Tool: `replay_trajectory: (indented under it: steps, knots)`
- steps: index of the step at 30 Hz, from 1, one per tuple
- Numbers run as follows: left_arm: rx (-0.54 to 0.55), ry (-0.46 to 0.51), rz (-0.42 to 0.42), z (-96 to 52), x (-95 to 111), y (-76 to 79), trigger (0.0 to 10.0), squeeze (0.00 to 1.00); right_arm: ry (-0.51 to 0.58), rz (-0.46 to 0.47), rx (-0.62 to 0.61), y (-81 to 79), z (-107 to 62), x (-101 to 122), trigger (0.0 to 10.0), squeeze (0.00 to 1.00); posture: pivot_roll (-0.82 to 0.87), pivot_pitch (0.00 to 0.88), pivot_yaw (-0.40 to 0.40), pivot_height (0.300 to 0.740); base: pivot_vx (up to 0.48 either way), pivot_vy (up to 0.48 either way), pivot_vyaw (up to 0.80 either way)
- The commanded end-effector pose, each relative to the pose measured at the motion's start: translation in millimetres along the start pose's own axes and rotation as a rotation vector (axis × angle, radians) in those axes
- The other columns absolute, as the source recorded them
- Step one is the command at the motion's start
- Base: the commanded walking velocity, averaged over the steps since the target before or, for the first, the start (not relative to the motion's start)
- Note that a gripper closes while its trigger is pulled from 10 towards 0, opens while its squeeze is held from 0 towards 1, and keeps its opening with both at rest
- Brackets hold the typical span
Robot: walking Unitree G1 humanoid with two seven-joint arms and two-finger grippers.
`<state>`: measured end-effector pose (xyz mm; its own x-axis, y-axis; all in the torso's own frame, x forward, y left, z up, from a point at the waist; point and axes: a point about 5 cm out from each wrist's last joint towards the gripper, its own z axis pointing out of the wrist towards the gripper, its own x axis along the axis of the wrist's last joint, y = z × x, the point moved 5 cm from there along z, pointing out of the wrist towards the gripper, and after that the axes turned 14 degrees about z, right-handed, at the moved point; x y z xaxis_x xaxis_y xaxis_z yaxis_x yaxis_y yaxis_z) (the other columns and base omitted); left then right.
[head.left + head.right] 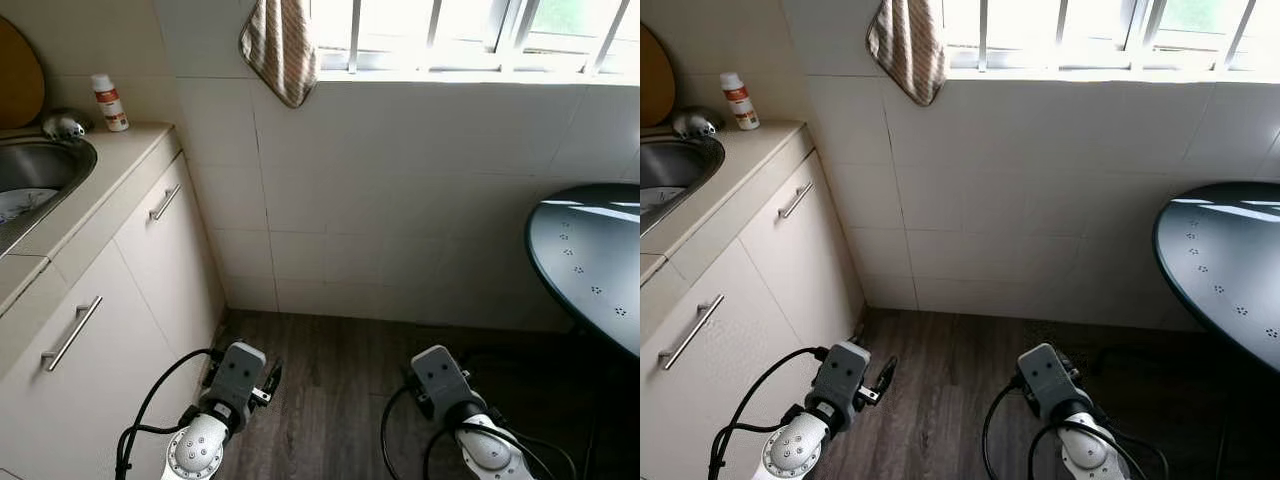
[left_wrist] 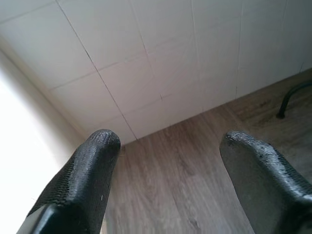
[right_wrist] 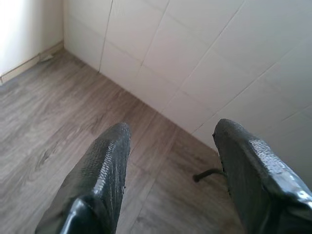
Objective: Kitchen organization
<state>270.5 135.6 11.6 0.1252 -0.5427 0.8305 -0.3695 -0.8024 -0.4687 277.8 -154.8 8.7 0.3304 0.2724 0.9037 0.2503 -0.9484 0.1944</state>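
With the left gripper (image 2: pixel 165 161) and right gripper (image 3: pixel 170 156) hanging low, fingers spread and empty, the bottle (image 1: pixel 109 102) on the counter (image 1: pixel 130 150) at ten o'clock beside the sink (image 1: pixel 60 165) could tip if reached carelessly.

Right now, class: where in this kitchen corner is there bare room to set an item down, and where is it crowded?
Free: the dark round table top by the tiled wall, and the counter strip between the sink rim and the cabinet edge. Crowded: the counter's back corner, holding a white bottle and a metal fixture; the sink holds a dish.
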Motion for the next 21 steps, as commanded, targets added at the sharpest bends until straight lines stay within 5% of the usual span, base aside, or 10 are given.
replay_trajectory:
  steps: [1, 21]
  knots:
    - [-0.001, -0.021, 0.017, 2.2, -5, 2.0, 10.0, 0.00, 0.016, -0.025, 0.017, -3.7, 4.1, 2, 10.0, 0.00, 0.02, 0.000, 0.000, 0.740, 0.000, 0.000, 0.00]
    - [0.062, -0.072, 0.024, 4.1, -16, 0.1, 10.0, 0.00, 0.042, -0.023, 0.047, -4.1, 17.7, -1, 10.0, 0.00, 0.05, 0.000, -0.026, 0.740, 0.000, 0.000, 0.00]
